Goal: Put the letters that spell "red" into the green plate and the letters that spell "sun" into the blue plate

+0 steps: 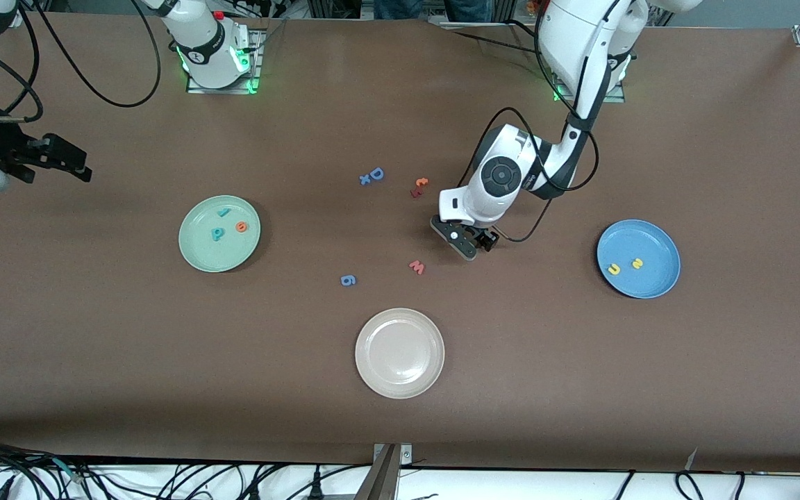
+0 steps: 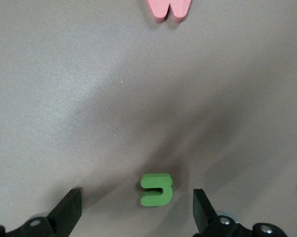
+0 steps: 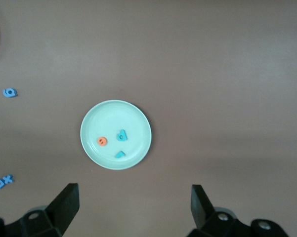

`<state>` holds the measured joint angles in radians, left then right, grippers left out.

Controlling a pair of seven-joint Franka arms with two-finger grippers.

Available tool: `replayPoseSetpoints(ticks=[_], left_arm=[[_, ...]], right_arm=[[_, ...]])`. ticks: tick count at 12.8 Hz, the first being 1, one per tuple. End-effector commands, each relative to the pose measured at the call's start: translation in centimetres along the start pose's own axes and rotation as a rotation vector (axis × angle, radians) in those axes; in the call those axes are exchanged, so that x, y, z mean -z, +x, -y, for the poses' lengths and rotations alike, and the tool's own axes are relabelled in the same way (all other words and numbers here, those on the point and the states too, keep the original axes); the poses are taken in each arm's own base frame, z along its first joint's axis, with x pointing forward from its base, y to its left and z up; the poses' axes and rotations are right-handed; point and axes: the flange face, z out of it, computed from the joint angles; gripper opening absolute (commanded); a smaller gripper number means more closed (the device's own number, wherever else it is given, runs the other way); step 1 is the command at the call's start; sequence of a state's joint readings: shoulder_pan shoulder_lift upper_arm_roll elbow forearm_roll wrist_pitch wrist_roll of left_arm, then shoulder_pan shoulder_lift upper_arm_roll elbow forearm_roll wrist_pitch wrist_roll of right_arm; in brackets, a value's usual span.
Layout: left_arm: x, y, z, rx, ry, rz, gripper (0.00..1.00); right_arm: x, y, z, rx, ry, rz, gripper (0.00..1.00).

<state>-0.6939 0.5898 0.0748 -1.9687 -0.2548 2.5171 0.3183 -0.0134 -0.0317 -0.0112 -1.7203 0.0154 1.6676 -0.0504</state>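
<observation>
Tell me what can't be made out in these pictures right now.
- Green letter: hidden in the front view under the left gripper; only the left wrist view shows it, between open fingers.
- Red w: cut off by the left wrist view's edge.
- Right gripper: its arm is cut off by the front view's edge; it is moving, open.
- Orange and red letters: too small to read in the front view.

matt brown table (image 1: 580,389), smooth, faintly felt-like in the wrist views. soft matt foam: green letter (image 2: 156,189), pink w (image 2: 168,9), blue g (image 1: 348,280). smooth, slightly glossy plastic-looking plates: green plate (image 1: 195,253), blue plate (image 1: 657,278), cream plate (image 1: 400,385) with a soft sheen near its rim. glossy white plastic arm shells; matt black plastic fingers (image 2: 69,210) on the left gripper (image 2: 136,212).
</observation>
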Motion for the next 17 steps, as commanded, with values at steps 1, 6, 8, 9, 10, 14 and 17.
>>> replayPoseSetpoints(ticks=[1, 6, 8, 9, 10, 14, 17], left_arm=[[0.1, 0.2, -0.2, -0.007, 0.022, -0.008, 0.88], [-0.2, 0.5, -1.0, -0.023, 0.031, -0.026, 0.77], [-0.2, 0.5, -1.2, -0.032, 0.033, -0.029, 0.71], [-0.3, 0.5, -1.2, -0.033, 0.033, -0.027, 0.70], [-0.3, 0.5, -1.2, -0.035, 0.034, -0.032, 0.70], [-1.1, 0.3, -1.1, -0.042, 0.041, -0.032, 0.70], [-1.2, 0.3, -1.0, -0.060, 0.052, -0.028, 0.60]], right_arm=[[1.0, 0.6, 0.1, 0.017, -0.022, 0.034, 1.00], [0.3, 0.3, 0.1, -0.004, -0.019, 0.014, 1.00], [0.3, 0.3, 0.1, -0.006, -0.017, 0.010, 1.00], [0.4, 0.3, 0.1, -0.018, -0.012, 0.013, 1.00], [0.4, 0.2, 0.1, -0.031, -0.003, 0.022, 1.00], [0.6, 0.4, 0.2, -0.040, -0.008, 0.016, 1.00], [1.5, 0.6, 0.2, -0.037, -0.011, 0.002, 1.00]])
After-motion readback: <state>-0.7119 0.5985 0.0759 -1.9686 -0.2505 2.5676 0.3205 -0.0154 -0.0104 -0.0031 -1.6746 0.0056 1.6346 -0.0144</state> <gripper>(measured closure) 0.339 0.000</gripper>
